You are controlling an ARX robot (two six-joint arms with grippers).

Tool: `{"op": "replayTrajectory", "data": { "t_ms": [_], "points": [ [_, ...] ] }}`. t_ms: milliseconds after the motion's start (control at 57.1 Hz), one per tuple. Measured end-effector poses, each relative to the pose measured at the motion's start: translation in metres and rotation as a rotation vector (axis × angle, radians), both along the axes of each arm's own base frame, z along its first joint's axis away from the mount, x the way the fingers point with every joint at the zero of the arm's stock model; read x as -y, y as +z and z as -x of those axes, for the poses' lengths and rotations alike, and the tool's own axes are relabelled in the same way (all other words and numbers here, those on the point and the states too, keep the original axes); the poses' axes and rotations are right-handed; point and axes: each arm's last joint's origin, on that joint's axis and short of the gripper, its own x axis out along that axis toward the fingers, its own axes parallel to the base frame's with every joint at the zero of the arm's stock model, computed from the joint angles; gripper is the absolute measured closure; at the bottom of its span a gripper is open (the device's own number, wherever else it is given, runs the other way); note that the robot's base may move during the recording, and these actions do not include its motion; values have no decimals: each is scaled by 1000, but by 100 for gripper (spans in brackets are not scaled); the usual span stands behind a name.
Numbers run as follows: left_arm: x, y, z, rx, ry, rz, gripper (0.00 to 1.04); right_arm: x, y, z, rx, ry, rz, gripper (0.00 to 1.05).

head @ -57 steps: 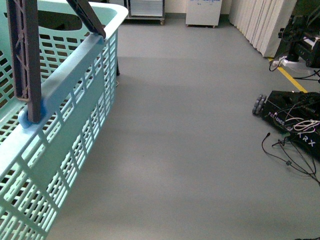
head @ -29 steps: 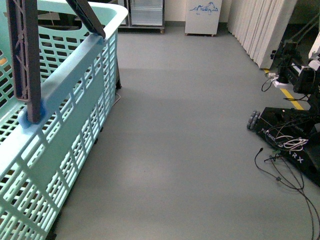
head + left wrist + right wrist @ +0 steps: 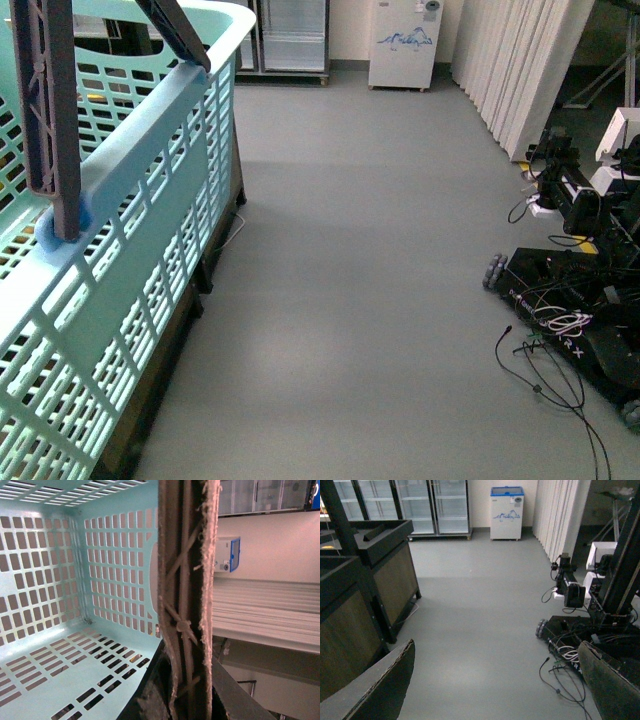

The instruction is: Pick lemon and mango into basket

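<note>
Your left fingers [image 3: 150, 697] were clamped on the handle [image 3: 185, 580] of the basket [image 3: 150, 150], which filled the left of the front view; what showed of its inside was bare. Your right fingers [image 3: 380, 690] stood apart, holding nothing. Neither lemon nor mango was in sight. Both would likely be smooth and prone to roll, so a grip across the middle suited them, gentler on the mango.

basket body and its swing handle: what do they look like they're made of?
Basket: moulded plastic, pale turquoise, slightly glossy; thin slotted walls with a rounded rim. Handle: grey-brown rigid plastic by the look, matte, with moulded truss ribbing. Its edge looks frayed in the left wrist view, so the exact material is unclear.
</note>
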Motion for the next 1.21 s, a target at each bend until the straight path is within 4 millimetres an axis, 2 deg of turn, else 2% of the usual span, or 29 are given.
{"op": "replayTrajectory", "data": {
  "t_ms": [1208],
  "points": [
    [1,2,1,6,-5,8,97,0,0,0,0,0,0,9]
  ]
}}
